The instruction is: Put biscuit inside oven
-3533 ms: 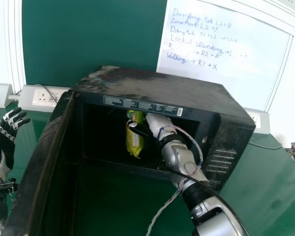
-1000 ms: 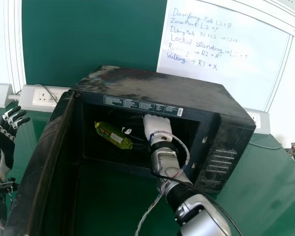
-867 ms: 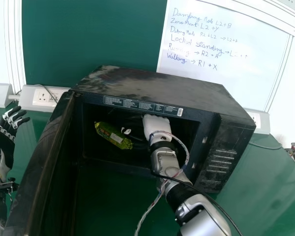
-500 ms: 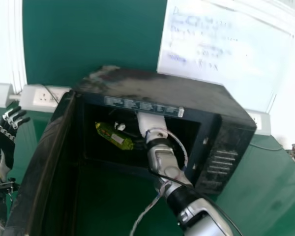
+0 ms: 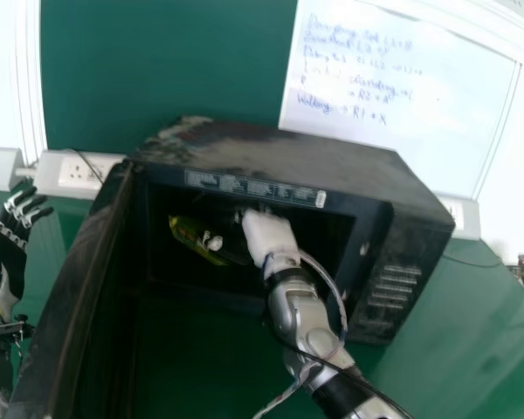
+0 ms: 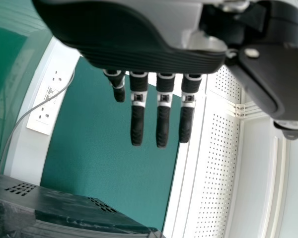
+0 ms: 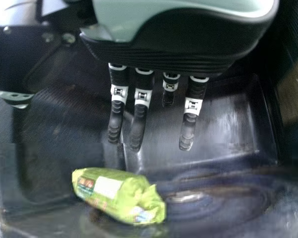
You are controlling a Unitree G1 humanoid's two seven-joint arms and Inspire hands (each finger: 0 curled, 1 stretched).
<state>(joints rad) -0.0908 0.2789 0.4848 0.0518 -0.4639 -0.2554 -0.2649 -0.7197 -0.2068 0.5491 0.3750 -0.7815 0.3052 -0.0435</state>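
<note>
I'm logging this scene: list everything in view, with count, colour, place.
Biscuit packet: one, green, on the oven floor.
Oven: one, black, open, on the table.
Table: one, green, beneath the oven.
Whiteboard: one, white, behind the oven.
Wall panel: one, green, behind the oven.
Sockets: several, white, along the wall.
Cables: several, mixed colours, around the oven.
Arms: two, silver and black, behind the hands.
Left hand: one, mostly black, left of the oven.
Right hand: one, black and white, inside the oven.

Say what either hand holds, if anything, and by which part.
Nothing: the biscuit packet lies on the oven floor, apart from the open right hand; the left hand is empty too.
</note>
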